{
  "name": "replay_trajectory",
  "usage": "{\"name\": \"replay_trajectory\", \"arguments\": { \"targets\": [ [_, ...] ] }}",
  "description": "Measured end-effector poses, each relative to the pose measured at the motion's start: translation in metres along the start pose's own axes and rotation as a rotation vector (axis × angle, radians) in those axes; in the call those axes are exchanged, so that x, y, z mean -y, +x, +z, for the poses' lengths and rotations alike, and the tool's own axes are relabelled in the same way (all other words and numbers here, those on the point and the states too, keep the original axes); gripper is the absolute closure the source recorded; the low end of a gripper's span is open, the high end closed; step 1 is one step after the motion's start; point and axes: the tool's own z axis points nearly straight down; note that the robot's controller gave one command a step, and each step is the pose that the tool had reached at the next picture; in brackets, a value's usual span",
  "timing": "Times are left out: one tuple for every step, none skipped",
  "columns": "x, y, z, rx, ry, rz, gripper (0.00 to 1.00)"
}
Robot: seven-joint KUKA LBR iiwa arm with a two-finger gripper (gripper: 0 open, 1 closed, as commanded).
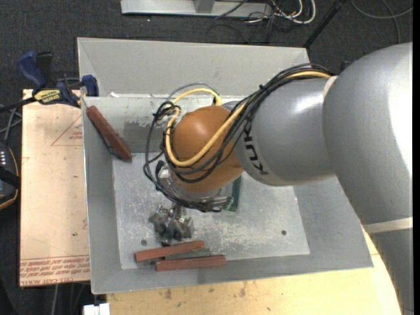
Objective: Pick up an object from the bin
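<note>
Reddish-brown bars [180, 257] are lying just below the pincer [172, 223], whose opening cannot be told, and, being thin, are risking a slipped grasp.

A robotics lab, by the look of it: a big grey KUKA arm [308, 136] bent over a metal bin [197, 67], loose cables [283, 5] trailing across dark carpet [39, 18].

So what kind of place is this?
Probably a robot lab or workshop: a big grey robot arm reaches into a metal bin holding brown sticks, and loose cables lie on the dark floor.
</note>
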Motion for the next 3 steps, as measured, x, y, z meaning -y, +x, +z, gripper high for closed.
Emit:
{"name": "replay_trajectory", "arguments": {
  "targets": [
    [-0.001,0.001,-0.02,-0.004,-0.004,0.001,1.0],
    [0.0,-0.001,-0.038,0.001,0.001,0.001,1.0],
    [0.0,-0.001,-0.05,0.003,0.004,0.002,1.0]
  ]
}}
